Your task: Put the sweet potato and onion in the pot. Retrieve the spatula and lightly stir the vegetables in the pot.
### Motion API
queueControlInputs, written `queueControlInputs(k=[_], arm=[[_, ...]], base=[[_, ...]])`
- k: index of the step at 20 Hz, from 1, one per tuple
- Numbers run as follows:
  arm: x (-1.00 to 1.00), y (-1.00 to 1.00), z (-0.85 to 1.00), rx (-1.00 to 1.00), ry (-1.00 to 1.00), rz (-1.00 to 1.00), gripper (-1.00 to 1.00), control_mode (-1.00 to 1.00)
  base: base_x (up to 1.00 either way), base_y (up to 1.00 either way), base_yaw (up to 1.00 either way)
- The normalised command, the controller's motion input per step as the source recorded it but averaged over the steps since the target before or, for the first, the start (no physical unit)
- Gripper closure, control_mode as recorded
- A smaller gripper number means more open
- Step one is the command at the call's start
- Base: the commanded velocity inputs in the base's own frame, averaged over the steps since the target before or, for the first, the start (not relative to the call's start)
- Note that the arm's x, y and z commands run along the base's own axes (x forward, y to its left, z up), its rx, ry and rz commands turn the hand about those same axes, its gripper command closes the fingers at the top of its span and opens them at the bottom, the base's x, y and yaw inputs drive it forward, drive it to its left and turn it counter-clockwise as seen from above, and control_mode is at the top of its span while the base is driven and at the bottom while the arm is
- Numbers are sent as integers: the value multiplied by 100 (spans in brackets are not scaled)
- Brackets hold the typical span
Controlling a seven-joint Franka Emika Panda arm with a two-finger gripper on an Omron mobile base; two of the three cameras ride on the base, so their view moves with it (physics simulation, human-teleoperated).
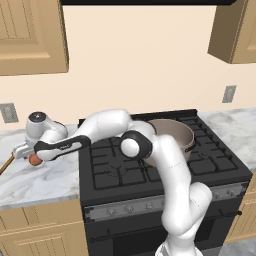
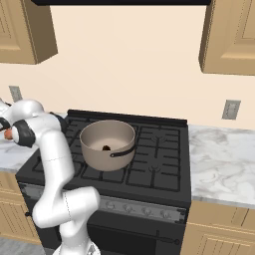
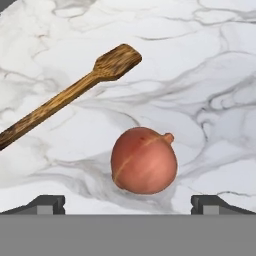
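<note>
Sitting on marble counter point(image 3: 210, 60), onion point(image 3: 144, 160) lies below spread fingertips point(image 3: 47, 204), jaws released, nothing grasped. Spatula point(image 3: 75, 92) lies flat just beyond onion, apart from it, blade toward onion side. Gripper point(image 3: 128, 205) hovers above onion, left of stove point(image 1: 165, 165). Pot point(image 2: 107, 143) stands on stove burners, well apart; sweet potato point(image 2: 106, 147) inside as small dark lump.

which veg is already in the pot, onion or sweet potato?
The sweet potato, a dark lump inside the pot. The reddish onion sits on the marble counter.
</note>
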Motion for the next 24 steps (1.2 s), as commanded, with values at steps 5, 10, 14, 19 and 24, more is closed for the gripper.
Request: queueControlInputs(k=[5, 10, 14, 19, 24], arm=[[0, 0, -22, 0, 0, -1, -100, -100], [0, 0, -11, 0, 0, -1, -100, -100], [0, 0, -1, 0, 1, 0, -100, -100], [20, 0, -5, 0, 5, -2, -100, -100], [20, 0, -1, 0, 4, -3, -100, -100]], base=[[0, 0, 0], [0, 0, 0], [0, 0, 0], [0, 0, 0], [0, 0, 0]])
